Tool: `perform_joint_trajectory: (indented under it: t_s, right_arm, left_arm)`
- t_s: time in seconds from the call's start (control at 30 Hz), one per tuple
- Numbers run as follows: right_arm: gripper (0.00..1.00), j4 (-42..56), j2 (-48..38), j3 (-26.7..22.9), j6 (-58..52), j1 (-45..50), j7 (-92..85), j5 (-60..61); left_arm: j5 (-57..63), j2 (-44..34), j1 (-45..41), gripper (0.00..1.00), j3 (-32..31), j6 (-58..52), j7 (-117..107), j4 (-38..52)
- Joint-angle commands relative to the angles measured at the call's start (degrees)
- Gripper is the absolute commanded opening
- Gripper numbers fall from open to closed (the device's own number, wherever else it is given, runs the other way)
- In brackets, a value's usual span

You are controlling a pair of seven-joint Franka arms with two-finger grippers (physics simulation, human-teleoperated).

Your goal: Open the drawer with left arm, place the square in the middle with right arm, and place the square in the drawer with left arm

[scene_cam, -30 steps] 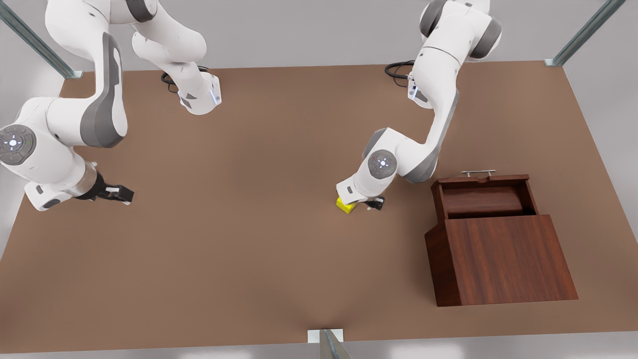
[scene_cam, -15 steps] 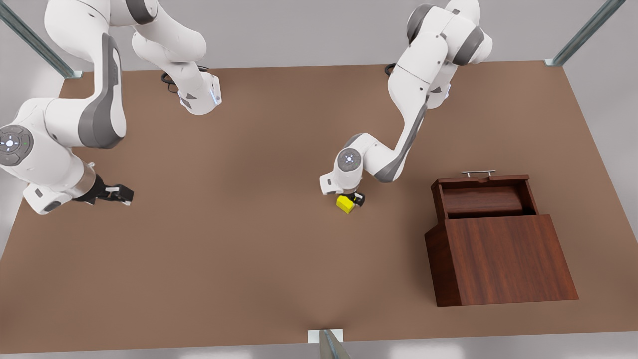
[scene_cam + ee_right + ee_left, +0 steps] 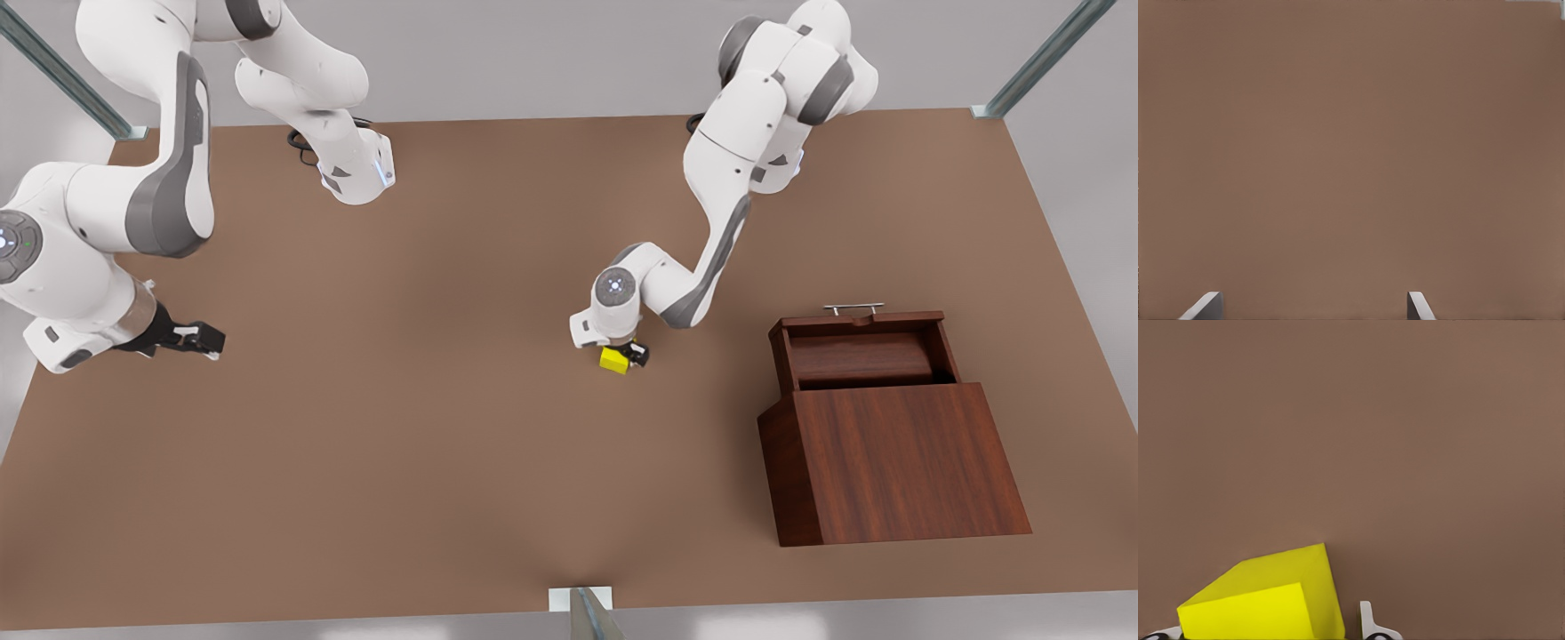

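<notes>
The square [image 3: 613, 360], a small yellow cube, rests on the brown tabletop near the middle [image 3: 498, 356]. My left gripper [image 3: 627, 356] points down over it, open, with a finger on either side. In the left wrist view the square [image 3: 1265, 603] sits between the fingertips [image 3: 1367, 625], a narrow gap showing on one side. The drawer [image 3: 858, 351] stands pulled out of the wooden cabinet [image 3: 898, 462] at the front view's right, its silver handle [image 3: 853, 308] on the far side. My right gripper [image 3: 209, 340] waits open at the front view's left, above bare table [image 3: 1351, 160].
Both arm bases [image 3: 356, 173] stand at the table's far edge with black cables beside them. Metal frame posts [image 3: 1040, 58] rise at the far corners and one post [image 3: 587, 613] at the near edge. Open tabletop lies between the square and the cabinet.
The left arm swung its gripper round over the square and lowered it so the fingers straddle it; the square shifted and turned slightly. The right gripper drifted a little toward the front view's left.
</notes>
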Motion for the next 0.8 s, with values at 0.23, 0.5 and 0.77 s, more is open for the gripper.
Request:
perform_joint_trajectory:
  t_s: [0.23,0.5,0.77]
  right_arm:
    - [1.0,0.09,0.65,-0.09,0.45,-0.09,-0.01,-0.61]
    - [1.0,0.88,0.57,-0.26,0.09,-0.35,-2.29,-0.26]
    - [1.0,2.2,0.57,-0.44,-0.43,-3.95,-3.78,5.46]
  left_arm:
    - [0.14,-0.44,0.0,0.64,0.0,-0.61,-0.74,0.18]
    - [-0.04,-8.7,0.53,0.62,1.67,-14.58,2.07,4.57]
    - [-6.37,-20.39,0.62,0.63,23.98,-30.76,45.29,3.87]
